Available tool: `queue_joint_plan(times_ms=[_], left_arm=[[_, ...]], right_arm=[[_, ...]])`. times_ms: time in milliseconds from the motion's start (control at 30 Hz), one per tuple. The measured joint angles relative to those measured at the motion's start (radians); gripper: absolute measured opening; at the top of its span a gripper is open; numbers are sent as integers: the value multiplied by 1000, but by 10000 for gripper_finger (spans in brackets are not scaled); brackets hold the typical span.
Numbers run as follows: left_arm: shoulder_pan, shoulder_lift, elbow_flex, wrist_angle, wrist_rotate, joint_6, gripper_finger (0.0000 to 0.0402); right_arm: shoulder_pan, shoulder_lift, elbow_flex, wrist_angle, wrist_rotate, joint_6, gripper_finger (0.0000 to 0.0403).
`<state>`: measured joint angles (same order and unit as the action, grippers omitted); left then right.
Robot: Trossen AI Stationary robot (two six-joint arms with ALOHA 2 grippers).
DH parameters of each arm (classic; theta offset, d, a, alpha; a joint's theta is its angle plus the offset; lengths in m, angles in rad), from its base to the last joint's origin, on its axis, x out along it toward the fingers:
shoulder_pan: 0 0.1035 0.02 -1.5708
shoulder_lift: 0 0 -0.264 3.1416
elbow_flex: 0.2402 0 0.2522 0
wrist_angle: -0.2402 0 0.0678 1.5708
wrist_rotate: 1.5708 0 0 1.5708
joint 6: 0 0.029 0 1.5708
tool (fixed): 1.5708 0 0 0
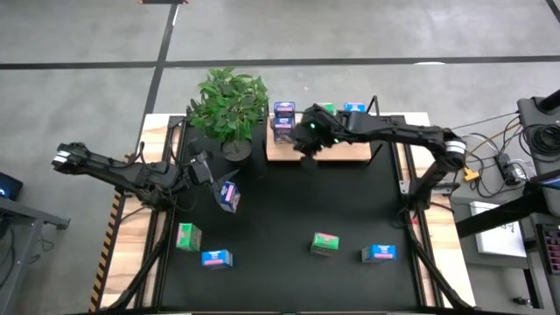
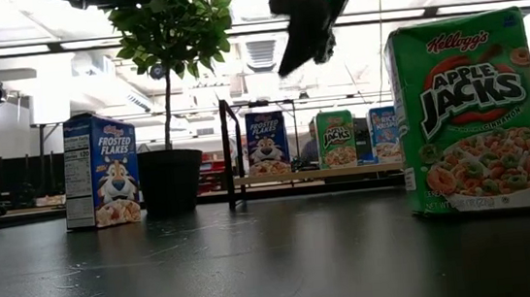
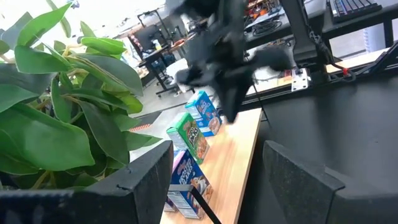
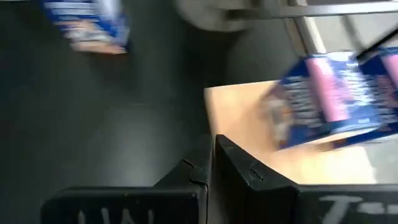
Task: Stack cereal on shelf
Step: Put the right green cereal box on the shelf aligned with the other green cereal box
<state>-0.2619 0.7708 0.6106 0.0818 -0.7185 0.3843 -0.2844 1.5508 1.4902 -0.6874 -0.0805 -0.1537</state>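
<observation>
The shelf (image 1: 343,150), a light wood board, lies at the far side of the black mat. On it stand two dark blue cereal boxes (image 1: 284,121), a green one (image 1: 325,111) and a light blue one (image 1: 354,109). My right gripper (image 1: 308,145) hangs shut and empty above the shelf's near left part (image 4: 249,118), high in the low view (image 2: 316,17). My left gripper (image 1: 203,166) waits open and empty near the plant, and its wrist view looks at the shelf (image 3: 239,155). Another dark blue box (image 1: 229,196) stands on the mat just beyond it.
A potted plant (image 1: 229,105) stands left of the shelf. Near the mat's front edge stand a green box (image 1: 188,236), a light blue box (image 1: 216,258), a second green box (image 1: 325,243) and another light blue box (image 1: 379,253). Cables lie off the table's right side.
</observation>
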Motion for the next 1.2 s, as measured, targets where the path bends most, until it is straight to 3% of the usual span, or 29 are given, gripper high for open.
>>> queue_joint_plan(times_ms=[367, 767, 1000, 1200], left_arm=[[0, 0, 0, 1, 2, -8, 233], [0, 0, 0, 11, 3, -94, 233], [0, 0, 0, 14, 3, -124, 233], [0, 0, 0, 22, 4, -137, 233]], right_arm=[[371, -137, -20, -233, 16, 286, 12], [839, -136, -97, -287, 437, 705, 13], [910, -136, -188, -241, 472, 896, 29], [919, -135, -237, -173, 465, 914, 119]])
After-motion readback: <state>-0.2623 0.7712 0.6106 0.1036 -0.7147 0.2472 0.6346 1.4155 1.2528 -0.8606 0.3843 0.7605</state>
